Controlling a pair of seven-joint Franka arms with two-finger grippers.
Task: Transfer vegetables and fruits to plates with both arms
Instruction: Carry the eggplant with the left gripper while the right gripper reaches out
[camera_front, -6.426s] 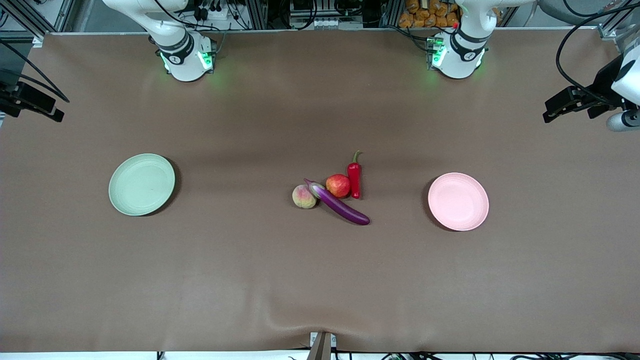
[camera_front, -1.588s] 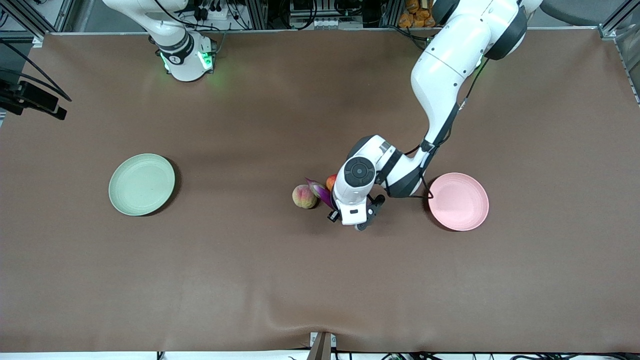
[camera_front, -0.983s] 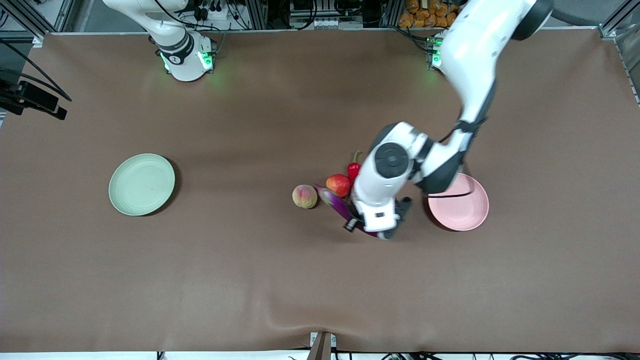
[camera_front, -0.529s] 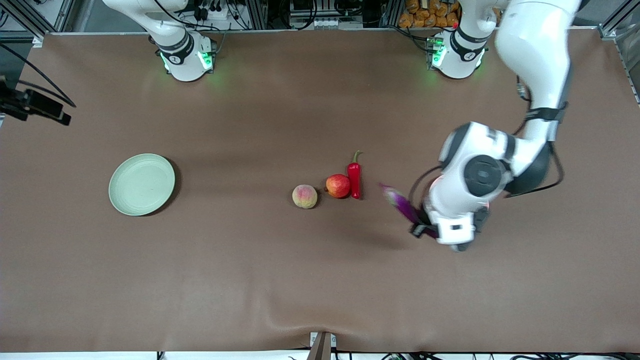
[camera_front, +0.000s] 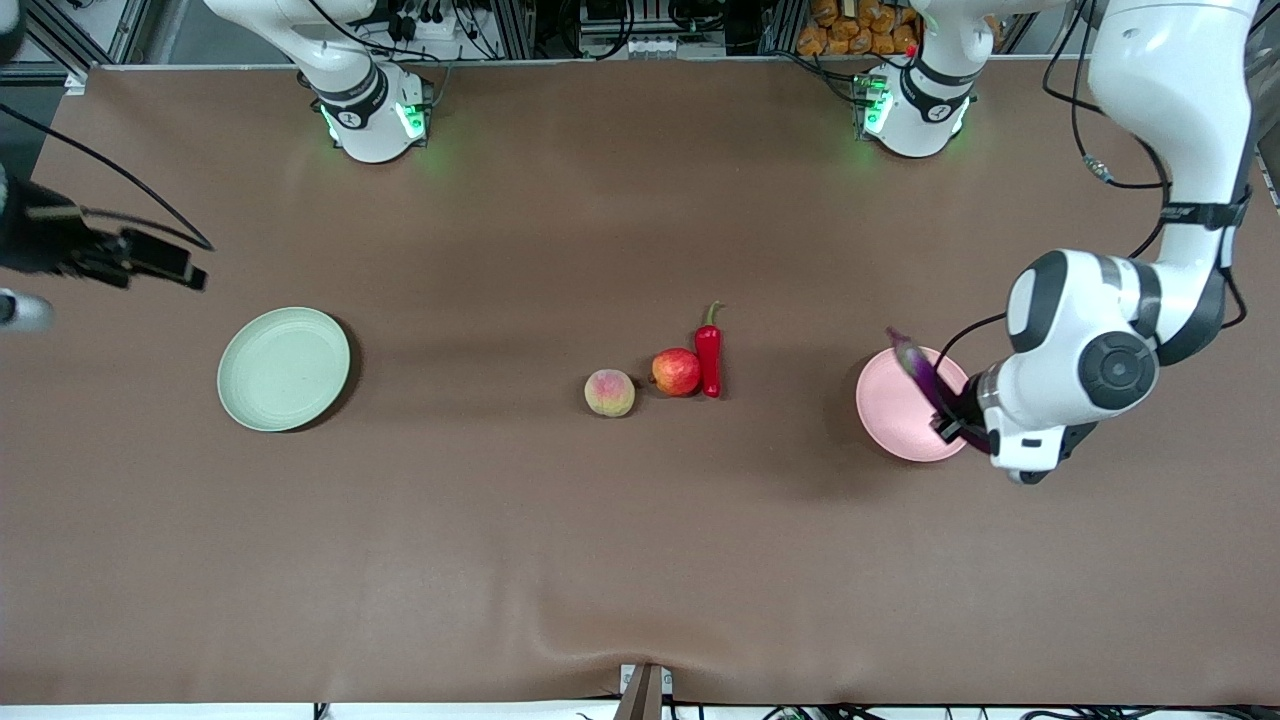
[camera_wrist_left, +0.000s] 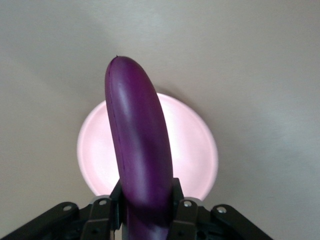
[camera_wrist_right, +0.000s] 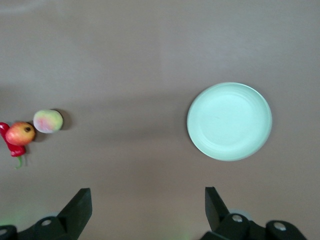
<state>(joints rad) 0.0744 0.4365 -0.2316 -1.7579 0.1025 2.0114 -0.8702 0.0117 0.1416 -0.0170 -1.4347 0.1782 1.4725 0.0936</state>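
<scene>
Your left gripper (camera_wrist_left: 145, 212) has its jaws clenched on the middle of the eggplant (camera_front: 922, 368), which hangs in the air over the pink plate (camera_front: 890, 410), its slim tip slanting up and away from the wrist. In the left wrist view the skin looks glossy, so judge it slippery; the body seems stiff and light, and though it is held near the middle the free ends may swing or pivot in the grip. A hold near the middle likely balances better than one at the end.

Your right gripper (camera_wrist_right: 145, 212) waits near the green plate (camera_front: 284, 368) at the right arm's end of the desk (camera_front: 640, 560), jaws spread wide and holding nothing.

Three things lie mid-desk, well apart from both plates: the peach (camera_front: 609, 392), the red fruit (camera_front: 676, 371) just beside it, and the chili pepper (camera_front: 709, 356) touching that fruit. The round ones will probably roll if nudged, so take them across their widest part. Take the chili across its body, not by the thin stem.
</scene>
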